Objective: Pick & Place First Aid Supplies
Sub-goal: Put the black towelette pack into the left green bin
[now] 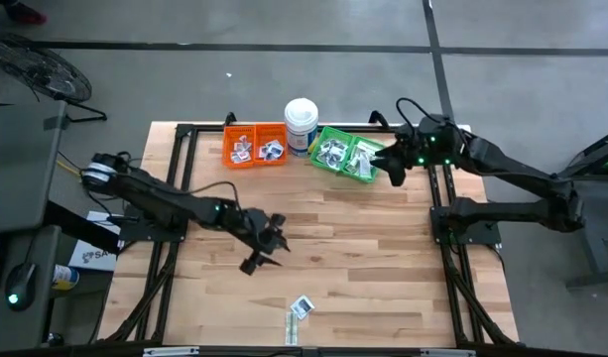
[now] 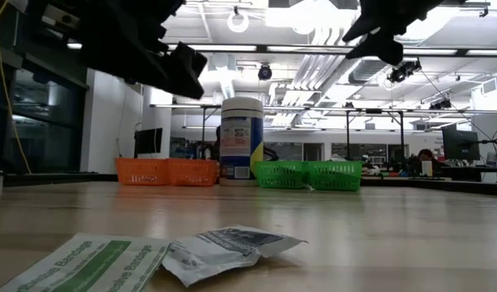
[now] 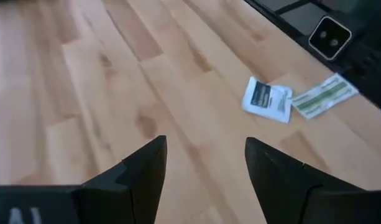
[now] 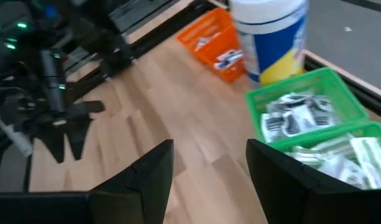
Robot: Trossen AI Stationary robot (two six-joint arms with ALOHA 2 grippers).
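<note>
The left hand (image 1: 267, 241) is hovering open and empty over mid-worktop; the square white dark-printed packet (image 1: 302, 306) and the long green-and-white strip (image 1: 292, 327) beside it are lying toward the near edge, far closer to it than to the open, empty right hand (image 1: 393, 169) above the green plastic bin (image 1: 328, 134).

Pale planked wood table (image 1: 383, 268) — smooth, matt; crinkled paper packets (image 3: 266, 99).
</note>
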